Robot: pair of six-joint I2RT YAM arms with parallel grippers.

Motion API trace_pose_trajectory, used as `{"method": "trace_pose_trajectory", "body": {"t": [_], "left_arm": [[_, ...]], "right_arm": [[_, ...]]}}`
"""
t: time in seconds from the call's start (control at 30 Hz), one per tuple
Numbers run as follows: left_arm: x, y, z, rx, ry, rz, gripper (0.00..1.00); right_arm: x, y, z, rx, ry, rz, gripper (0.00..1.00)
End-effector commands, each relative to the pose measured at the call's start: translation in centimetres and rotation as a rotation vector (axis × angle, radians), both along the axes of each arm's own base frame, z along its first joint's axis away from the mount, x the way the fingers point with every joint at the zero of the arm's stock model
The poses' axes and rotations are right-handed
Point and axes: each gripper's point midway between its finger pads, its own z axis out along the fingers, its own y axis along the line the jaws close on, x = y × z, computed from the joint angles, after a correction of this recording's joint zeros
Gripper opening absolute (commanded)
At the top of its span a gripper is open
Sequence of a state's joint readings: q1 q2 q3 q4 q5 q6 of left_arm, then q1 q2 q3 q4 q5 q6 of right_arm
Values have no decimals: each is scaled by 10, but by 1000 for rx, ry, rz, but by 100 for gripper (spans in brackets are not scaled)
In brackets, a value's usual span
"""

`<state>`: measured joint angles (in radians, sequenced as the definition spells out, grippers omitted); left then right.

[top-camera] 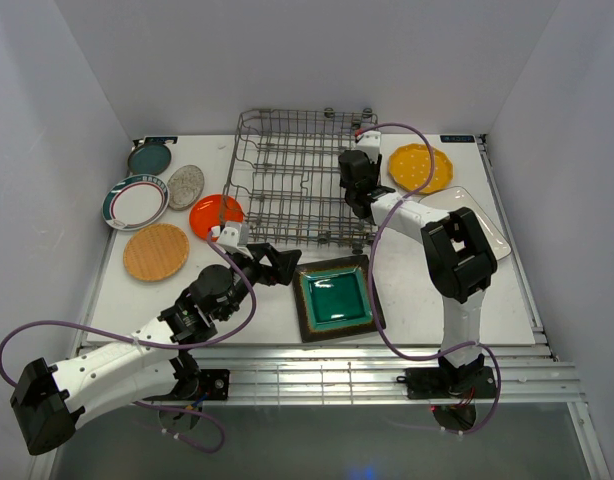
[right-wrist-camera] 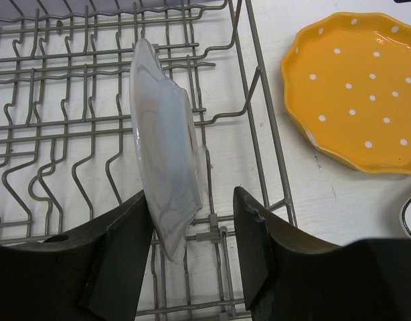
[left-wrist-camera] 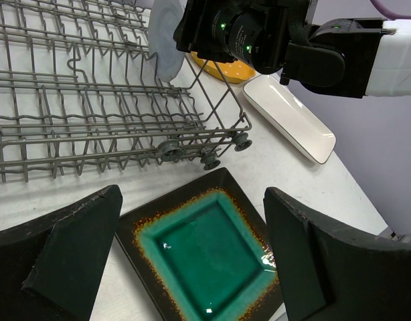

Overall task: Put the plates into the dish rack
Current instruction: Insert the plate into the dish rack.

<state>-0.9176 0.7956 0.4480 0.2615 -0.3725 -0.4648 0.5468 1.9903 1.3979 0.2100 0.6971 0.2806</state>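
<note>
A pale blue plate (right-wrist-camera: 164, 160) stands on edge between the tines of the grey wire dish rack (top-camera: 297, 185), near its right side. My right gripper (right-wrist-camera: 192, 194) is open around the plate's lower rim: the left finger touches it and the right finger stands apart. My left gripper (left-wrist-camera: 192, 192) hangs wide open just above the dark green-centred square plate (left-wrist-camera: 209, 254), which lies flat in front of the rack (left-wrist-camera: 92, 114). Nothing is between its fingers.
Right of the rack lie a yellow dotted plate (top-camera: 421, 167) and a white rectangular plate (top-camera: 487, 225). To the left lie orange (top-camera: 212, 212), speckled grey (top-camera: 185, 186), teal (top-camera: 149, 157), teal-rimmed white (top-camera: 135, 202) and wood-tone (top-camera: 156, 251) plates.
</note>
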Motion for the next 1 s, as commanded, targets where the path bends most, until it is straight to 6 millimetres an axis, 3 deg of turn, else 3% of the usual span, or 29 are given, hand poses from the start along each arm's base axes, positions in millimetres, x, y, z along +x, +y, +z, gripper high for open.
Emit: {"method": "trace_pose_trajectory", "body": {"t": [0.0, 0.33, 0.57, 0.7, 0.97], "left_arm": [[0, 0, 17, -31, -16, -2, 98], [1, -1, 15, -27, -14, -4, 98], [0, -1, 17, -30, -15, -5, 98], [0, -1, 15, -27, -14, -5, 98], [0, -2, 14, -24, -11, -8, 98]], "right_arm": [[4, 3, 19, 22, -59, -21, 55], [4, 7, 20, 13, -61, -9, 66], [5, 9, 18, -8, -61, -9, 65], [5, 8, 20, -25, -67, -18, 42], [4, 9, 27, -60, -82, -24, 24]]}}
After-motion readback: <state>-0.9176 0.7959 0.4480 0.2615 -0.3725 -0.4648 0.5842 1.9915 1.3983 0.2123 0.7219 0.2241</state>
